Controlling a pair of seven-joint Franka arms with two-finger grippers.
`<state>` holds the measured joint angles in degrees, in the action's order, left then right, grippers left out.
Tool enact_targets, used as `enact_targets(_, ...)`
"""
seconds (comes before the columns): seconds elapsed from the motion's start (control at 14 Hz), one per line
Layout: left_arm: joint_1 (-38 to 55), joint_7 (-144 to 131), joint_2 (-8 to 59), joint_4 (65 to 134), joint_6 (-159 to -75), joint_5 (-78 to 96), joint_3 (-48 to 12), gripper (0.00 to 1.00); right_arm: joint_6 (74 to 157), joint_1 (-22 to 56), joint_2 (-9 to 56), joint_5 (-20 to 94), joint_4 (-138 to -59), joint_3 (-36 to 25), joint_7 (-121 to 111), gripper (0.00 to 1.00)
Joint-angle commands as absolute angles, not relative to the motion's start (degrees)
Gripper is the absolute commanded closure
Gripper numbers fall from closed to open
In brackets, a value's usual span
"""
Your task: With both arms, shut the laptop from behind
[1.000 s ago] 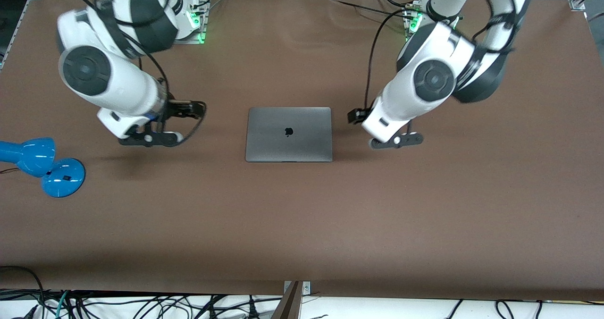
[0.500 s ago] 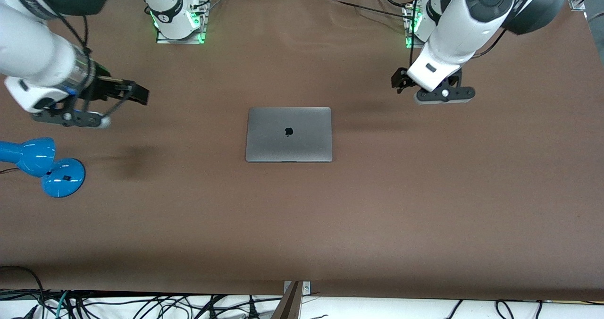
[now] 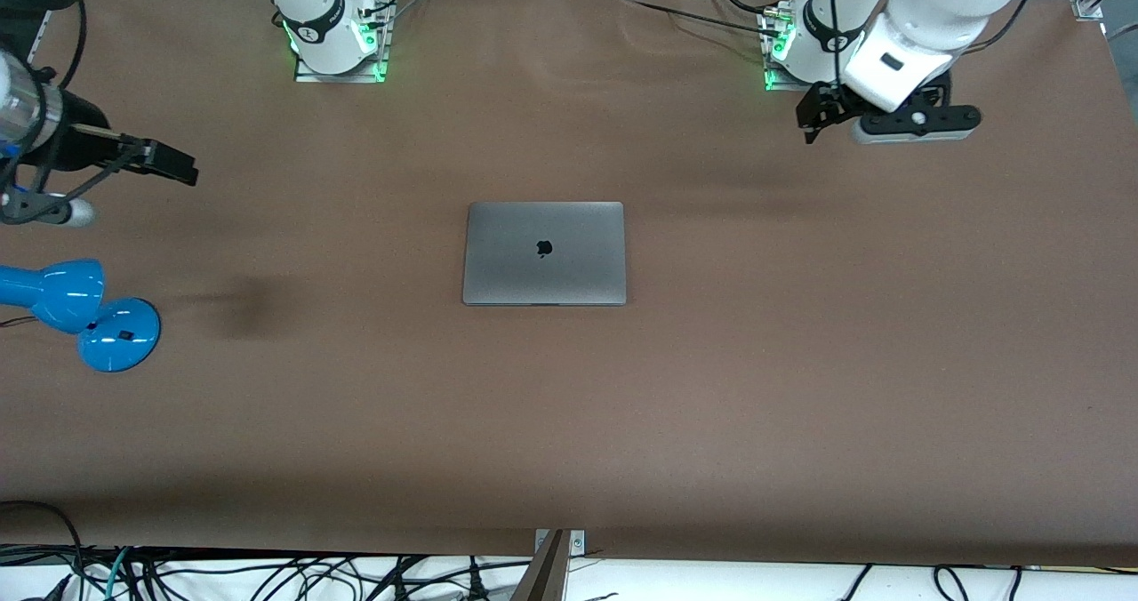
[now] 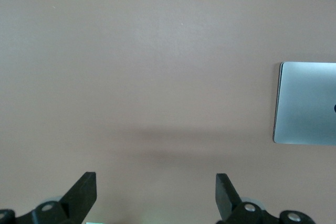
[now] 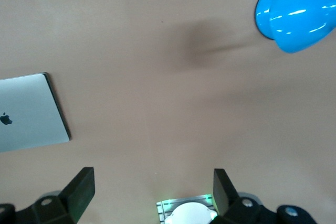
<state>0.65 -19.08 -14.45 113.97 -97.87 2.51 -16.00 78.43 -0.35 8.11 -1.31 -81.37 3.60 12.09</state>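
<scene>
The space-grey laptop (image 3: 544, 252) lies shut and flat on the brown table (image 3: 569, 423), its lid with the black apple logo facing up. It also shows in the left wrist view (image 4: 307, 103) and the right wrist view (image 5: 29, 111). My left gripper (image 3: 816, 117) is open and empty, up in the air over the table close to the left arm's base. My right gripper (image 3: 171, 164) is open and empty, up over the table at the right arm's end, above the lamp's area. In the wrist views the left gripper (image 4: 156, 179) and right gripper (image 5: 153, 174) hold nothing.
A blue desk lamp (image 3: 80, 308) lies at the right arm's end of the table; it also shows in the right wrist view (image 5: 296, 11). The right arm's base (image 3: 333, 36) and the left arm's base (image 3: 791, 45) stand along the table's edge farthest from the front camera.
Both arms have risen and drawn away from the laptop's sides, each toward its own end of the table. The laptop has stayed shut and has not moved.
</scene>
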Motion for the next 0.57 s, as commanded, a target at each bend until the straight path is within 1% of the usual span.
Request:
enact_targets(0.0,-0.44,-16.7,-14.24,111.01,-95.89,1.49,-16.35,0.0,77.87,-2.28,7.3,-1.93,-81.3,4.04,10.37,0.0)
enact_targets(0.29,-3.42,-16.61,-12.75,106.18,-95.89,1.32,-16.08,0.0,78.49,-4.3,7.73,-1.67,-81.39,4.04,10.37,0.0)
enact_targets(0.5,-4.83,-12.85,-9.07,101.79,-95.8,-2.0,-16.0,0.0,79.89,-5.01,8.17,-1.23,-81.56,4.04,10.37,0.0)
